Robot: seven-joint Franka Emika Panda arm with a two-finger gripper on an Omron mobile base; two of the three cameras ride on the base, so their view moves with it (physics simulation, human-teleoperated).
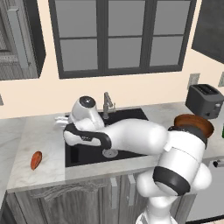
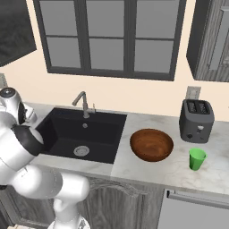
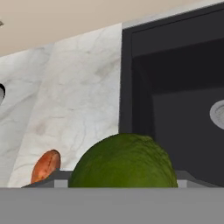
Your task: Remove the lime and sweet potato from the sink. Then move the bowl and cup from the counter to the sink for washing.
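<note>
Two fingers sit clamped around the lime (image 3: 124,161), held over the counter (image 3: 78,96) just beside the sink (image 3: 175,87) rim. Beyond the fingers, off to one side, the sweet potato (image 3: 45,166) lies on the counter.

Dark toaster (image 2: 197,120) by the wall, wall outlet (image 2: 193,92) above it, dark-framed window (image 2: 111,38)

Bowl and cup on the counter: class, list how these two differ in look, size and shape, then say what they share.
The bowl is brown and wooden; the cup is bright green. The bowl is wide and shallow; the cup is narrow and tall for its width. The bowl is far larger than the cup. Both stand upright on the counter, right of the sink, in front of the toaster.
</note>
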